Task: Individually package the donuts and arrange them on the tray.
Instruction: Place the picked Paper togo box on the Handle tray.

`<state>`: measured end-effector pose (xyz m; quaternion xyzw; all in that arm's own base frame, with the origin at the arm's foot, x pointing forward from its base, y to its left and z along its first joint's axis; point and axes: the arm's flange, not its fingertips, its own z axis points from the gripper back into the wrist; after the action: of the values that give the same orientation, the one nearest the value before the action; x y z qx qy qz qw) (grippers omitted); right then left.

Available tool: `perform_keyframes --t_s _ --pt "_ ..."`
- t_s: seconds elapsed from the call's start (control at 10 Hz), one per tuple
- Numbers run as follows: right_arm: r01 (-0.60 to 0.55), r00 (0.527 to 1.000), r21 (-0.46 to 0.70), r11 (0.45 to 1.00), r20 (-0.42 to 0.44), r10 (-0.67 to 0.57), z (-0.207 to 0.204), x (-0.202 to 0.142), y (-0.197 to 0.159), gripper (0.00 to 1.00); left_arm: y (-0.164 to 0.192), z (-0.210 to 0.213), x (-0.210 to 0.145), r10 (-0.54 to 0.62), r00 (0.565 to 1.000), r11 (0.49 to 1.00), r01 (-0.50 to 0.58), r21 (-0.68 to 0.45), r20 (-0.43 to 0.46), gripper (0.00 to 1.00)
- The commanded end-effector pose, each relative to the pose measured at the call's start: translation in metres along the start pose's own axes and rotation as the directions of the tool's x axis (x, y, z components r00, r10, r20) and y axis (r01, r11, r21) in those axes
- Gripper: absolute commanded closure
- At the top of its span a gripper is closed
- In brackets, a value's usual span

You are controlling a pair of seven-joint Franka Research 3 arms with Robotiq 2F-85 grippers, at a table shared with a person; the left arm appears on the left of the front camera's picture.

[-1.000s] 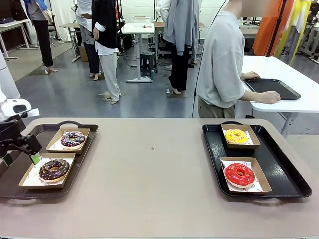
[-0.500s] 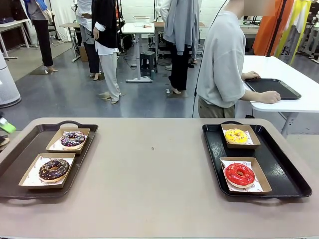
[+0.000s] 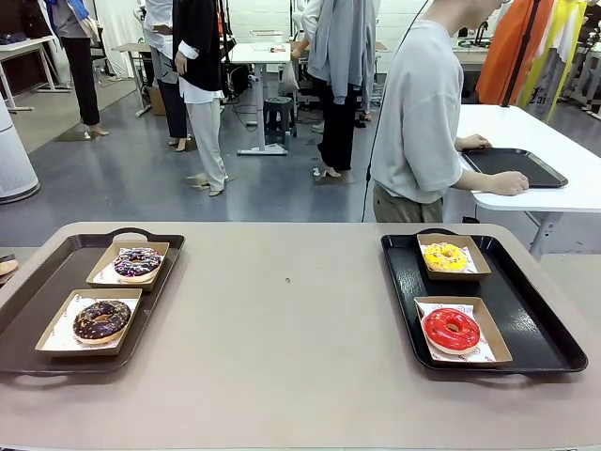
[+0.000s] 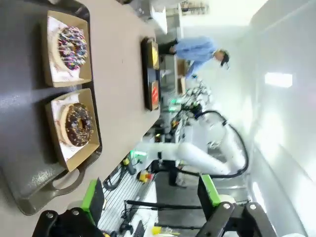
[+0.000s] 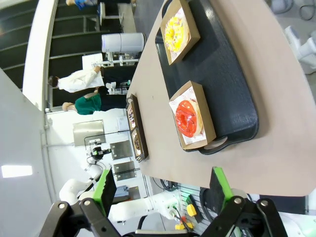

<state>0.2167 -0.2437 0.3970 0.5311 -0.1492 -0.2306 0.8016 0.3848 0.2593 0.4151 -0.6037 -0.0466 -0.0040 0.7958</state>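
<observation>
Left gripper wide, empty. Right gripper wide, empty. Glossy red ring donut in brown cardboard box, black plastic tray, beige desk.

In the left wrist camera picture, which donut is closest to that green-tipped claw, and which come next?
1. Chocolate donut, nearest, in the tray's closer box.
2. Purple-and-white donut, in the next box along.
3. Red donut, on the far tray across the table.
</observation>
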Motion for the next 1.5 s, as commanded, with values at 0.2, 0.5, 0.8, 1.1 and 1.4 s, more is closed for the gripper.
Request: perform_keyframes --t_s 0.2,0.5,0.8,1.1,1.4 --pt "-0.001 1.0 0.008 1.0 -0.001 0.001 0.0 0.0 0.0 0.0 0.033 0.041 -0.027 0.024 0.99 0.999 -0.018 -0.044 0.141 0.0" --pt "-0.001 1.0 0.008 1.0 -0.001 0.001 0.0 0.0 0.0 0.0 0.04 0.048 -0.035 0.061 0.99 0.998 -0.057 -0.031 0.129 0.0" --pt "-0.001 1.0 0.008 1.0 -0.001 0.001 0.0 0.0 0.0 0.0 0.04 0.048 -0.035 0.061 0.99 0.998 -0.057 -0.031 0.129 0.0" --pt "-0.001 1.0 0.008 1.0 -0.001 0.001 0.0 0.0 0.0 0.0 0.04 0.048 -0.035 0.061 0.99 0.998 -0.057 -0.031 0.129 0.0" --pt "-0.001 1.0 0.008 1.0 -0.001 0.001 0.0 0.0 0.0 0.0 0.04 0.048 -0.035 0.061 0.99 0.998 -0.057 -0.031 0.129 0.0"
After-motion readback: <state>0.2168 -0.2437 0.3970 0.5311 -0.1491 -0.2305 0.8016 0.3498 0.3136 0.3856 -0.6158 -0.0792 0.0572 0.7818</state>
